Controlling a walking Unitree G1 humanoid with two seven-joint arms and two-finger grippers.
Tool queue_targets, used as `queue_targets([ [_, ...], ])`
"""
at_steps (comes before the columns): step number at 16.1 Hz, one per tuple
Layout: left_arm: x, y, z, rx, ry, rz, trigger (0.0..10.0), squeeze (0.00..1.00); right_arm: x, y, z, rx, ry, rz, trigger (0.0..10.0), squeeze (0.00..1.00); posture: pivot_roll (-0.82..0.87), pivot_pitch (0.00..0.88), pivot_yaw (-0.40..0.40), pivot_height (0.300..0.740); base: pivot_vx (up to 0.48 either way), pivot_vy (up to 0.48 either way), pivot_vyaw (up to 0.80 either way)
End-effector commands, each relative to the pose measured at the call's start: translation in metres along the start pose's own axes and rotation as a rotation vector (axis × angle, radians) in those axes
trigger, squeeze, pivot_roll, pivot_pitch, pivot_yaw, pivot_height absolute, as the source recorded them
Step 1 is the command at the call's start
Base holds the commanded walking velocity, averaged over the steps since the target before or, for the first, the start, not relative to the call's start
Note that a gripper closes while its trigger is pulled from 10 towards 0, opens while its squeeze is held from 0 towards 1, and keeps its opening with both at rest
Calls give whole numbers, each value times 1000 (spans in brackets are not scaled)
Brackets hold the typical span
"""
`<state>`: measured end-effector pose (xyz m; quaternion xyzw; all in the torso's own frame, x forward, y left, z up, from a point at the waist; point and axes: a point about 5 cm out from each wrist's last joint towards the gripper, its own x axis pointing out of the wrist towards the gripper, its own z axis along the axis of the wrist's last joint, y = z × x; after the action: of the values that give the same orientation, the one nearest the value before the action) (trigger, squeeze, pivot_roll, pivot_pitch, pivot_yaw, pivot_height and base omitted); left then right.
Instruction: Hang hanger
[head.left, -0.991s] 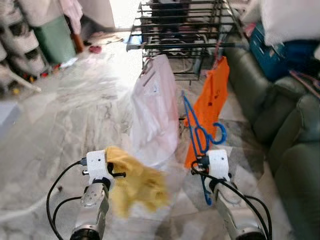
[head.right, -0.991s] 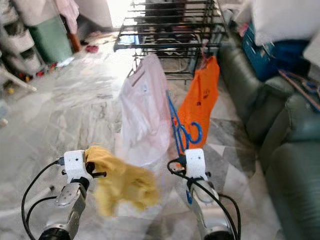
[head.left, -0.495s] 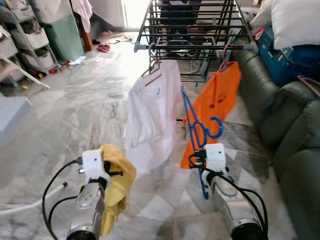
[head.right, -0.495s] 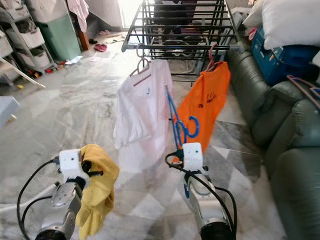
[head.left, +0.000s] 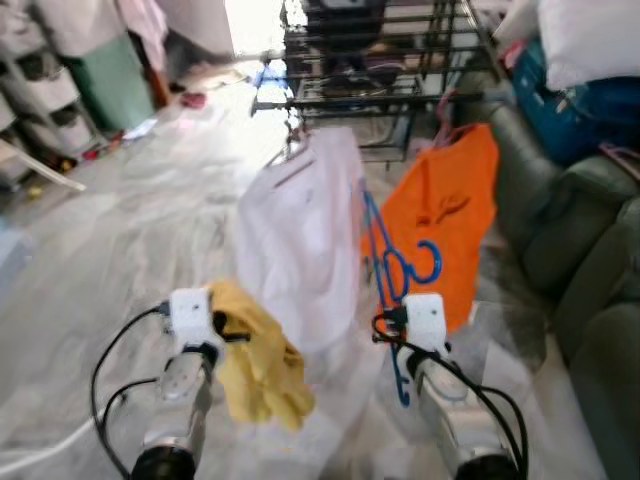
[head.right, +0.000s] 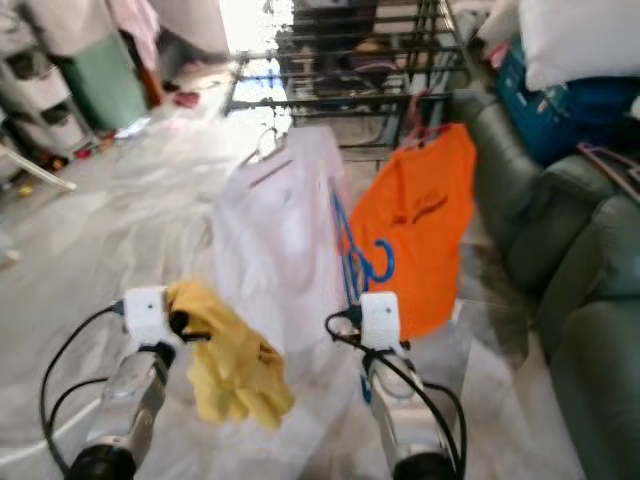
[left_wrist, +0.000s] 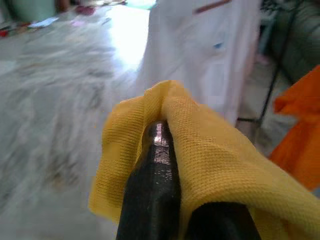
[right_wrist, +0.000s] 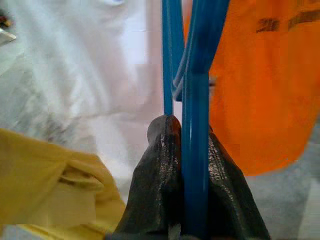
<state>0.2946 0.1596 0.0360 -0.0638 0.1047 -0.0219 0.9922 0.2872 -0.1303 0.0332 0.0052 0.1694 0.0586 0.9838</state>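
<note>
Orange garment (head.left: 446, 220) nearer now, right gripper (right_wrist: 183, 165) upright around blue hanger (head.left: 392, 262).

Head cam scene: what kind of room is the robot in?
Likely a lived-in home living or laundry area: a black drying rack with a white shirt and an orange garment hanging from it, a dark green sofa, and a marble-tiled floor.

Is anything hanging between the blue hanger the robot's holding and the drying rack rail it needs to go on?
Yes. The right gripper holds the blue plastic hanger just short of the white shirt and orange garment, which hang from the black metal drying rack directly ahead.
</note>
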Motion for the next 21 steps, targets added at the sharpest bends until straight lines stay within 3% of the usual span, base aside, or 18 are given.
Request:
queue_targets([
  [1, 2, 4, 7, 12, -27, -2, 10000, 0, 2, -2, 8, 8, -25, -21, 10000, 0, -226, 0, 88, 740, 409, 0, 0],
  [7, 1, 3, 6, 12, -23, -13, 10000, 0, 4, -4, 9, -13, -17, -55, 10000, 0, -220, 0, 88, 740, 412, 0, 0],
  [14, 3, 1, 6, 15, -17, -29, 10000, 0, 12, -3, 24, 34, -19, -71, 10000, 0, -227, 0, 95, 740, 387, 284, 0],
  [21, 4, -2, 2, 10, 5, -39, 10000, 0, 12, -3, 25, 57, 42, -120, 10000, 0, -228, 0, 95, 740, 308, 313, 0],
])
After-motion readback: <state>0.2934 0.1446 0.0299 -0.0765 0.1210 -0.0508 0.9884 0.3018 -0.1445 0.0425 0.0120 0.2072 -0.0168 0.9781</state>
